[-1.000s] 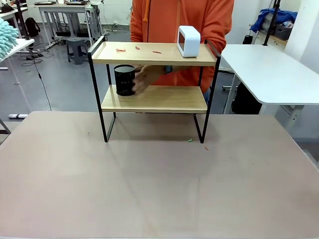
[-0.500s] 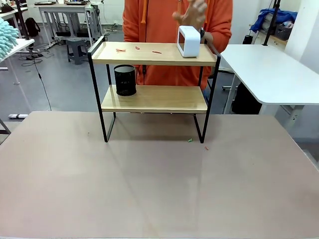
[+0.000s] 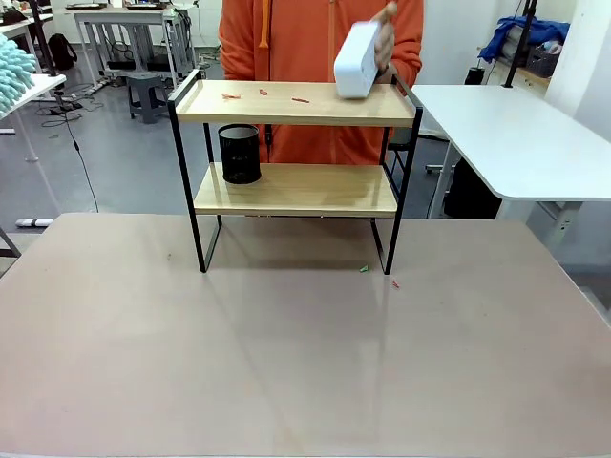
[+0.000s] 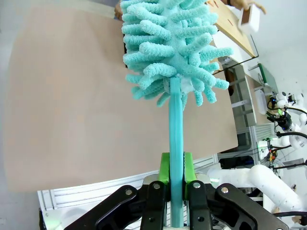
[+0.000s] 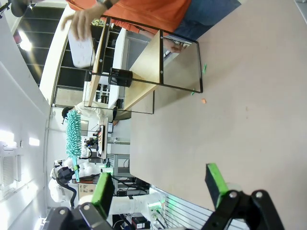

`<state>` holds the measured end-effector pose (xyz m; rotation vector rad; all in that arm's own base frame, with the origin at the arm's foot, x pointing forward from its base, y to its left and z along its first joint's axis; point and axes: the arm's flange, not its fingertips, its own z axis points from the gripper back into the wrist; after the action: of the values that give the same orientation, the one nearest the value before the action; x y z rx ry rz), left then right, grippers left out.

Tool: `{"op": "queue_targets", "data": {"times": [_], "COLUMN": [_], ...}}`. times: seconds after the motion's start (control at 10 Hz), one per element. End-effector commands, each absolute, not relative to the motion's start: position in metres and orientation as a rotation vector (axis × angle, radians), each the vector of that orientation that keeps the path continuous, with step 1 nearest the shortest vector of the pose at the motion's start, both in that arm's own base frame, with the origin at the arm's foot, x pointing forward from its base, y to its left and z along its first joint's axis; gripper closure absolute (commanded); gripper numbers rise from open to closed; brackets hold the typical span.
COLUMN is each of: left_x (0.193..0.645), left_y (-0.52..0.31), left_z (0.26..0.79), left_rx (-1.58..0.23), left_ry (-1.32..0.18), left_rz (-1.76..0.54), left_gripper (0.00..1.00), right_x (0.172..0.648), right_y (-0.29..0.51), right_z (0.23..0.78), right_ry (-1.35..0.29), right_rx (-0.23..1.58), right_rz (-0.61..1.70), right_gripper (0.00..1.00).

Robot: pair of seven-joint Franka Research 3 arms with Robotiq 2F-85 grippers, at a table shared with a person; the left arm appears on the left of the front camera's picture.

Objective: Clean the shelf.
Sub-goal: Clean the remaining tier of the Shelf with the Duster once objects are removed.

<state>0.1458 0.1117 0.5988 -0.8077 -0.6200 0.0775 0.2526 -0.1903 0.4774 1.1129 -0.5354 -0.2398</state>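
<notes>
The shelf (image 3: 296, 105) stands at the table's far side, with small red scraps (image 3: 230, 95) on its top board and a black mesh cup (image 3: 240, 153) on its lower board. A person in orange behind it holds a white box (image 3: 358, 59) tilted just above the top board's right end. My left gripper (image 4: 176, 168) is shut on the handle of a teal fluffy duster (image 4: 170, 48), which points toward the shelf (image 4: 236, 25). My right gripper (image 5: 159, 187) is open and holds nothing, well short of the shelf (image 5: 144, 62); the white box (image 5: 80, 45) shows beyond it.
A green scrap (image 3: 364, 269) and a red scrap (image 3: 395, 283) lie on the beige table (image 3: 305, 363) by the shelf's front right leg. A white side table (image 3: 516, 134) stands at the right. The duster head (image 3: 14, 72) shows at the far left.
The person's hand left the black cup on the lower board, went up to the white box and lifted it, tilted, off the top board. The cup stays in place.
</notes>
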Motion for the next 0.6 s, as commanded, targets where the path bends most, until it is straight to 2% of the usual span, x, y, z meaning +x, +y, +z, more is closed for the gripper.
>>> {"op": "queue_targets", "data": {"times": [0.0,0.3,0.5], "left_x": [0.146,0.191,0.228], "left_y": [0.112,0.061,0.002], "left_z": [0.599,0.679,0.725], "left_rx": [-0.808,-0.756,-0.754], "left_ry": [-0.620,-0.608,-0.579], "left_rz": [0.077,0.153,0.097], "left_gripper": [0.88,0.88,0.88], "right_x": [0.255,0.255,0.255], "right_y": [-0.190,-0.190,-0.190], "right_z": [0.479,0.479,0.479], "right_ry": [-0.564,-0.564,-0.564], "right_rx": [1.122,1.122,1.122], "right_rz": [-0.221,-0.221,-0.221], "right_gripper": [0.00,0.00,0.00]}}
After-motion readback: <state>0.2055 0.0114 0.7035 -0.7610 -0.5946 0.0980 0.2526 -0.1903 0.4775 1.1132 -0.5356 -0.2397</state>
